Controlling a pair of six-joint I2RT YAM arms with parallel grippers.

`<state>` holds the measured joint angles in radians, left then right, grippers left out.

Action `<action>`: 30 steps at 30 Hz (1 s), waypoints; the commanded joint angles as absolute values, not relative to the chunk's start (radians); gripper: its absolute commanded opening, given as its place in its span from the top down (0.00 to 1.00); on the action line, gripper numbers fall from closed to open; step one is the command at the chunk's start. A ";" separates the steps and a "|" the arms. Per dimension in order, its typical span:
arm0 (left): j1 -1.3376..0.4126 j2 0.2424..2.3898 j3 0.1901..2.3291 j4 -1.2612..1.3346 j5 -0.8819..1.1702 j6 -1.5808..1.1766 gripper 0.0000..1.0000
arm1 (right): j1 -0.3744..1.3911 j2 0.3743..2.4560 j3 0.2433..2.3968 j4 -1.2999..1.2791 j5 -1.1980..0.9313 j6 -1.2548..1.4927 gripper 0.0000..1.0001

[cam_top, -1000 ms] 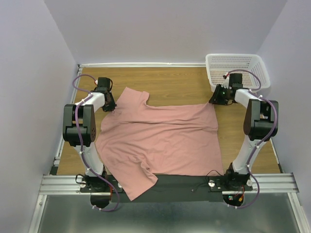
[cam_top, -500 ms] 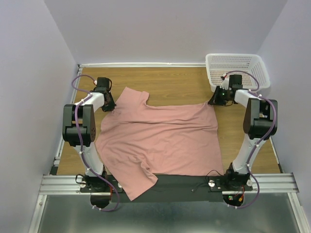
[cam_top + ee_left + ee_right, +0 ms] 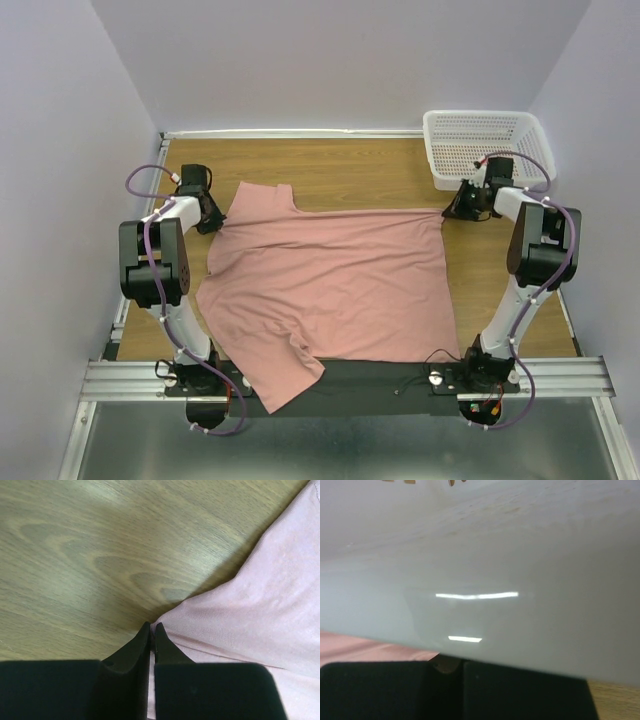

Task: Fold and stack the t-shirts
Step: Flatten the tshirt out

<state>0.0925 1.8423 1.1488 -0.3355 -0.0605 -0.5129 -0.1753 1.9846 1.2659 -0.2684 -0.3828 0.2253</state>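
When the scene is taken from the top camera, the dusty pink t-shirt is seen spread flat across the wooden table. Its far edge is drawn into a nearly straight line from left to right. The near left part of the cloth hangs over the near edge of the table and lies on the black base plate between the two arm mounts. The left gripper is set at the far left corner of the shirt, beside the sleeve. The right gripper is set at the far right corner, just in front of the white mesh basket, which stands in the far right corner of the table.

From the left wrist, the two dark fingers are seen pressed together. A point of pink fabric is drawn right into their tips — the claw is clamped on the edge of the shirt, low over the bare wood.

From the right wrist, nearly the whole picture is filled by the blurred white wall of the basket, very close to the camera. The dark fingers at the bottom are drawn together, and their tips are hidden behind the basket wall. A strip of pink shirt shows at the lower left, and a wedge of wood at the lower right.
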 commanded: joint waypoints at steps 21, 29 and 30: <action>0.077 1.861 1.164 -0.342 -0.032 -0.457 1.00 | -0.043 1.971 1.319 -0.262 -0.259 0.094 0.36; 0.092 1.842 1.124 -0.367 -0.098 -0.500 1.00 | 0.087 1.968 1.301 -0.192 -0.025 0.055 0.37; 0.112 1.832 1.118 -0.368 -0.121 -0.502 1.00 | 0.094 1.970 1.304 -0.186 -0.017 0.058 0.37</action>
